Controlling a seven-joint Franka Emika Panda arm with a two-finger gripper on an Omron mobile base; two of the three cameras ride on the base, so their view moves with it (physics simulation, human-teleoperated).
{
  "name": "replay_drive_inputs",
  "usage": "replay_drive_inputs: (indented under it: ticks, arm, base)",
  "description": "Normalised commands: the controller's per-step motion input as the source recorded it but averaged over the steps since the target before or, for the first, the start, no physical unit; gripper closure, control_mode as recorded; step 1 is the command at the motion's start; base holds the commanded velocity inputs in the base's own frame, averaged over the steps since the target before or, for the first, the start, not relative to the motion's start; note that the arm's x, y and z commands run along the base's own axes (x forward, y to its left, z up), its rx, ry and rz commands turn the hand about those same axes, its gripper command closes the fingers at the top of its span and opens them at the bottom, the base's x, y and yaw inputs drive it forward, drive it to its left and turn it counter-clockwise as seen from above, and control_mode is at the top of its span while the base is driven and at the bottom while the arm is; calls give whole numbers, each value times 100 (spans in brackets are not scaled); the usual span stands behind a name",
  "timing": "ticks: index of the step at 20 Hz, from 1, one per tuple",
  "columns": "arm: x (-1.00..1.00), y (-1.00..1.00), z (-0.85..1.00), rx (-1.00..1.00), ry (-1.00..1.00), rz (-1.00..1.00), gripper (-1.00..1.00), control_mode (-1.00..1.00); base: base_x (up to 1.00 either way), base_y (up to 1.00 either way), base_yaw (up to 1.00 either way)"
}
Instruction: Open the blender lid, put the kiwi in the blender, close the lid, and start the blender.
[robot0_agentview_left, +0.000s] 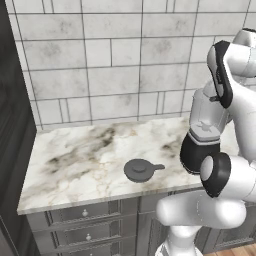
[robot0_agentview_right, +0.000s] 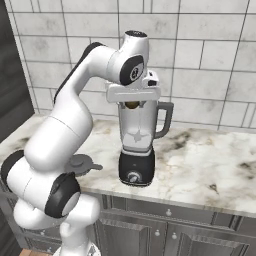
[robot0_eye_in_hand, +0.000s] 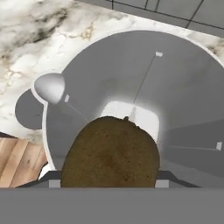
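The brown kiwi (robot0_eye_in_hand: 109, 153) sits between my fingertips, and my gripper (robot0_eye_in_hand: 105, 180) is shut on it, straight above the open mouth of the blender (robot0_eye_in_hand: 144, 87). From the right base view the kiwi (robot0_agentview_right: 131, 104) hangs at the rim of the clear jar, under my gripper (robot0_agentview_right: 132, 101). The blender (robot0_agentview_right: 136, 145) stands on the counter with its black base and front knob facing me; its base also shows behind my arm (robot0_agentview_left: 197, 150). The dark grey blender lid (robot0_agentview_left: 140, 170) lies flat on the counter left of the blender (robot0_agentview_right: 80, 162) (robot0_eye_in_hand: 29, 109).
The marble counter (robot0_agentview_left: 80, 155) ends at a dark tall cabinet (robot0_agentview_left: 12, 130) on the left and a tiled wall (robot0_agentview_left: 110, 65) behind. Drawers (robot0_agentview_left: 85, 214) run under its front edge. My own arm blocks much of the blender in the left base view.
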Motion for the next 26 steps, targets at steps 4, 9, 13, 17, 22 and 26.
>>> replay_drive_inputs:
  ticks: [4,9,13,17,22,26]
  arm:
    - [-5,-23,-45,1,6,-21,100,-100]
    - [-15,1,-19,-7,5,-33,100,-100]
    - [26,-13,4,-1,0,-22,100,-100]
    - [41,-20,3,0,1,-14,100,-100]
    - [5,-2,-42,0,7,-8,100,-100]
    - [0,0,-50,0,9,-3,100,-100]
  base:
    - [0,0,0]
    - [0,0,0]
    - [0,0,0]
    - [0,0,0]
    - [0,0,0]
    - [0,0,0]
